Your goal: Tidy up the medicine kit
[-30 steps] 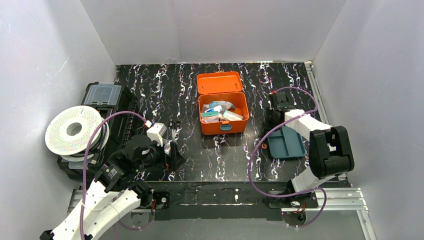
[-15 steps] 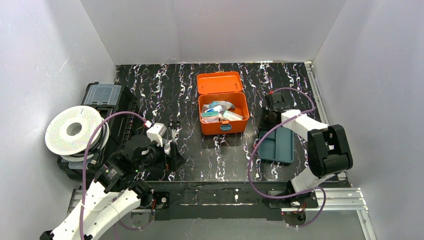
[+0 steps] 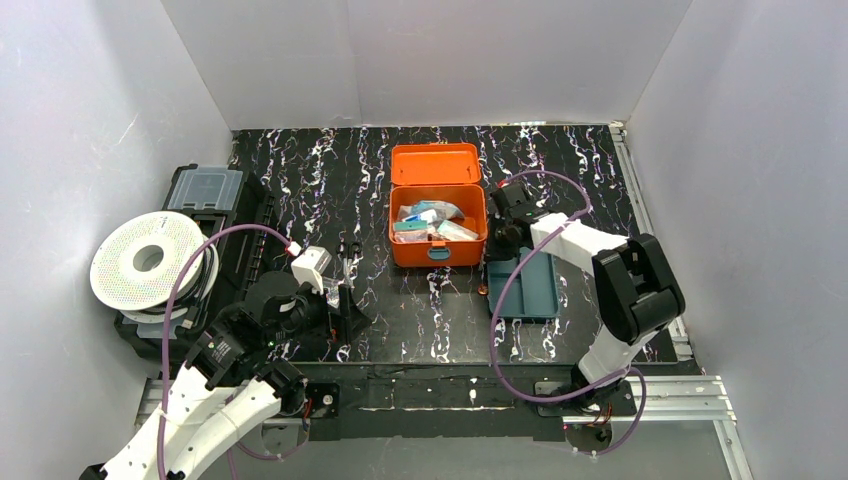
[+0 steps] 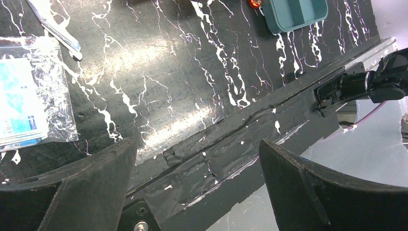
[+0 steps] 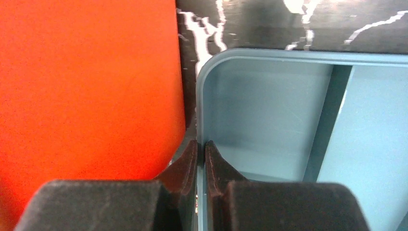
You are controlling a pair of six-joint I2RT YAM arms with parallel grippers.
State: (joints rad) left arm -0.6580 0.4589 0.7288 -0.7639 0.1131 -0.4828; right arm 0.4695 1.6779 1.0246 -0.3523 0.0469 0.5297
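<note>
— What's nearest us?

— The left end effector (image 4: pixel 196 144), well above the front-left of the worktop (image 3: pixel 440 330), its 2 fingers spread wide with nothing between them. Just past it lies a clear bag (image 4: pixel 26 96) of blue-printed packets, and a slim metal tool (image 4: pixel 54 28) beyond that.

— And on the right?

— A teal tray (image 3: pixel 532 292) with dividers sits right of centre. The right end effector (image 5: pixel 202 150) is pinched tight on its rim at the far-left corner, 1 finger inside the wall and 1 outside.

— Where's the medicine kit?

— The medicine kit (image 3: pixel 438 252) is mid-worktop towards the back, orange, lid thrown open behind it, packets heaped inside. Its right wall stands just beside the tray corner that's being gripped. I can't tell whether the 2 touch.

— Anything further off?

— At the far left, a black case (image 3: pixel 205 188) with a clear lid, and a white spool (image 3: pixel 150 258) in front of it.
</note>
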